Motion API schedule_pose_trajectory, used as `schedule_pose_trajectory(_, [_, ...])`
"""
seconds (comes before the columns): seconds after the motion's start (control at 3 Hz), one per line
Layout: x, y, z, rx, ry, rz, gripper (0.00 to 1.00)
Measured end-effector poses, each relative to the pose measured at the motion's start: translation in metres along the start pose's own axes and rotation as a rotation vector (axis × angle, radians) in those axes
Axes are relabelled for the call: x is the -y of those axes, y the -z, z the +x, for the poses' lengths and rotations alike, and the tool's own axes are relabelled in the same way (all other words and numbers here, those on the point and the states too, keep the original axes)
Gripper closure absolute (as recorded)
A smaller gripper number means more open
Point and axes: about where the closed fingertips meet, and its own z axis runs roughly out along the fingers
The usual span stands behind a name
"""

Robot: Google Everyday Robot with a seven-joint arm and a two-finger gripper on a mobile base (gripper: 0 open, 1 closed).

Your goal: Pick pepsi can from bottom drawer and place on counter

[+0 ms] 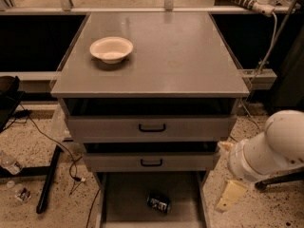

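Observation:
The pepsi can (158, 204) lies on its side on the floor of the open bottom drawer (128, 198), near the middle. The counter (180, 56) is the wide grey top above the drawers. My gripper (229, 194) hangs at the lower right, outside the drawer's right wall and about level with it, to the right of the can and apart from it. The white arm segment (268, 148) rises behind it.
A cream bowl (111, 49) sits on the counter's back left. Two grey-fronted drawers with black handles (152, 127) stand slightly open above the bottom drawer. Cables and a black stand leg (47, 184) lie on the speckled floor at left. A plastic bottle (8, 163) lies far left.

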Motion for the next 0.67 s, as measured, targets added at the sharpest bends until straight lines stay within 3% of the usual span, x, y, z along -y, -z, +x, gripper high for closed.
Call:
schedule_pose_trajectory(0.33, [-0.002, -0.063, 0.032, 0.000, -0.077, -0.025, 0.00])
schedule_pose_trajectory(0.67, [-0.001, -0.120, 0.051, 0.017, -0.115, -0.036, 0.00])
